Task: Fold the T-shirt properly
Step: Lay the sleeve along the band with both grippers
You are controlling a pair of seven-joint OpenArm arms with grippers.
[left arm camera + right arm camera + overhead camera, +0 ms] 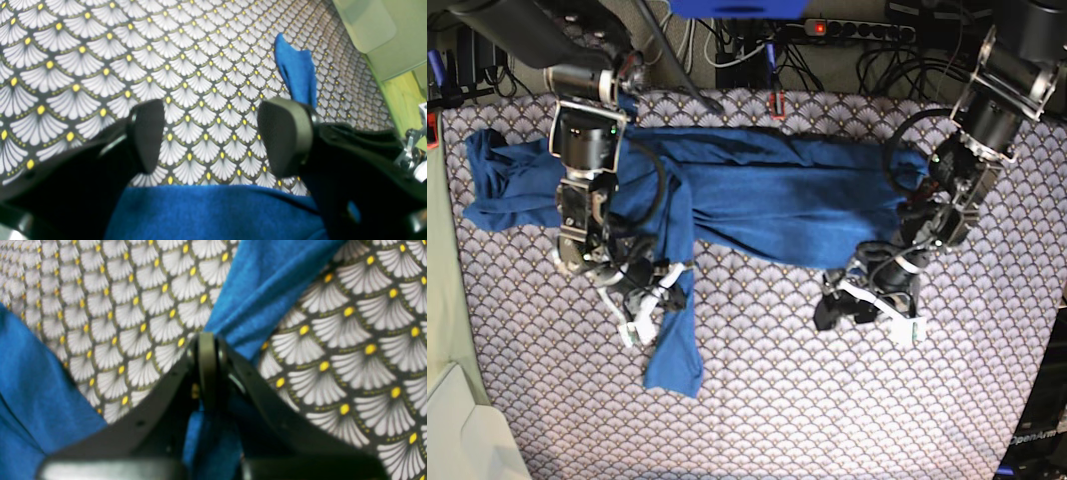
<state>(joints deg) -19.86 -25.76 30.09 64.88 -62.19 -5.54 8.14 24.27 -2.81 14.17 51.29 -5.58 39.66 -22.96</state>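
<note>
The blue T-shirt (pixel 767 200) lies spread across the patterned cloth, with one long sleeve (pixel 677 345) trailing toward the front. On the left of the base view, my right gripper (pixel 662 298) is shut on that sleeve. In the right wrist view its jaws (pixel 206 340) are pinched together on the blue sleeve fabric (pixel 267 283). My left gripper (pixel 867 315) hovers open just in front of the shirt's lower edge, with nothing between its fingers. The left wrist view shows its gripper (pixel 217 133) open over bare cloth, the shirt's edge (pixel 213 213) below it and the sleeve's end (pixel 297 73) farther off.
A tablecloth (pixel 827 400) with white fans and yellow dots covers the table. A pale bin (pixel 457 430) stands at the front left corner, also in the left wrist view as the bin (pixel 383 33). Cables and a power strip (pixel 857 30) lie behind the table.
</note>
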